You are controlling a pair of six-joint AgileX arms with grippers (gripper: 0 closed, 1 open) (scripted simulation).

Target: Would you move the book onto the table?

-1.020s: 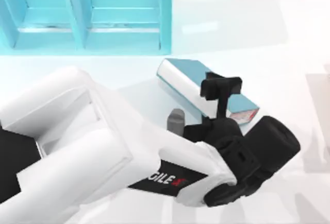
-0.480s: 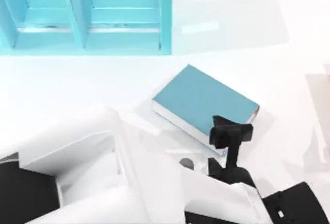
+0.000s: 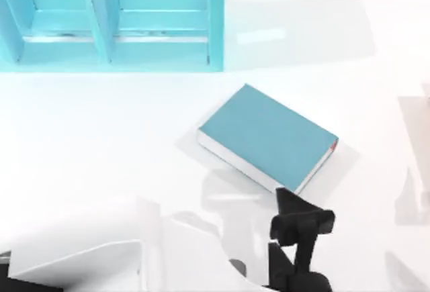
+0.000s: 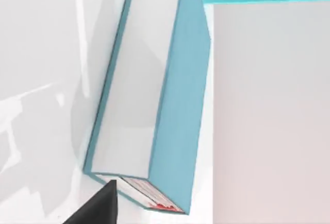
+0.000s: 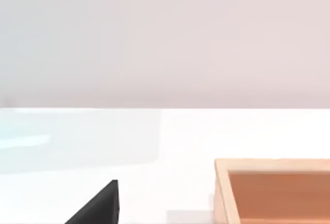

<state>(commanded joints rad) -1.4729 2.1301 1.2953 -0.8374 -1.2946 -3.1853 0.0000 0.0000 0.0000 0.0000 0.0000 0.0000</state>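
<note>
Table (image 3: 101, 131): glossy white, carrying the turquoise shelf unit (image 3: 111, 20) at its far left and the book (image 3: 269, 137) near centre; the book is now lying flat, teal cover up, well clear of the shelf unit; a second ago it was tipped on edge with the left gripper closed across it; half a second ago it was already flat, with the gripper overlapping its near edge.

Left arm (image 3: 134, 258): since then it has been drawn back toward the top view's lower edge; left gripper (image 3: 300, 223) is now just beside the book's near long edge, apart from it, nothing held; the jaws are judged released, though the gap between them cannot be seen clearly.

Judgement: placement appears done; only retreat of the arm seems to remain.

In the left wrist view the book (image 4: 154, 95) is seen with white page edges and the red mark toward one dark fingertip (image 4: 98, 208), not touching.

Right gripper: one dark fingertip (image 5: 100, 206) is seen in the right wrist view over bare table near a wooden tray (image 5: 273, 190); whether its jaws are released or clenched cannot be told.
</note>
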